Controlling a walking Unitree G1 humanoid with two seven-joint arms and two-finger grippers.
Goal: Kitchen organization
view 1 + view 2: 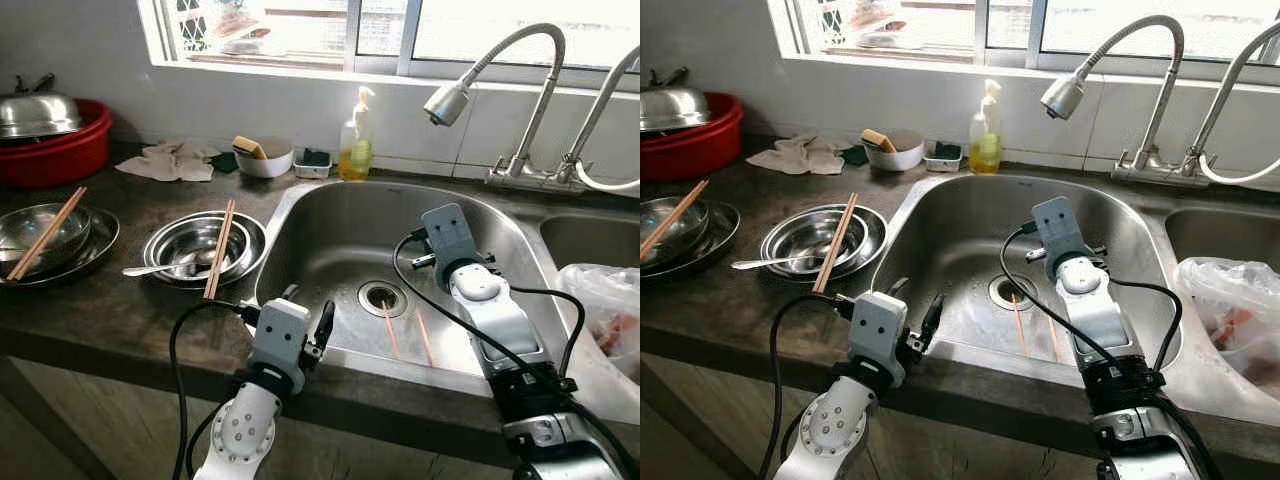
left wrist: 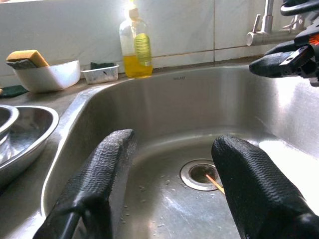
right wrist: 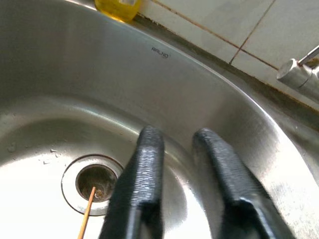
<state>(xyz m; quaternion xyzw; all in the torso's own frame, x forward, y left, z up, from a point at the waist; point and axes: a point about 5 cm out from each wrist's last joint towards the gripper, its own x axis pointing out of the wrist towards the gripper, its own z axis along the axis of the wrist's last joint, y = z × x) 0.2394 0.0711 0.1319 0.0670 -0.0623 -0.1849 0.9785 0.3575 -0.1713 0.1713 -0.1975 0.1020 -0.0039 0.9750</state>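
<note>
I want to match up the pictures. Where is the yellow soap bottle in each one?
Left eye: soap bottle behind the sink, under the window.
Right eye: same spot.
Left wrist: top centre.
Right wrist: its yellow base at the top edge.
Shared landmark: the drain.

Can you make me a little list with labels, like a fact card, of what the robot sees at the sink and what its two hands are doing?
place: kitchen counter with a steel sink
in the sink: two chopsticks by the drain
left gripper: open, over the sink's near left edge
right gripper: over the basin, fingers apart, holding nothing
on the counter: steel bowls with chopsticks on top and a spoon
by the window: soap bottle
</note>
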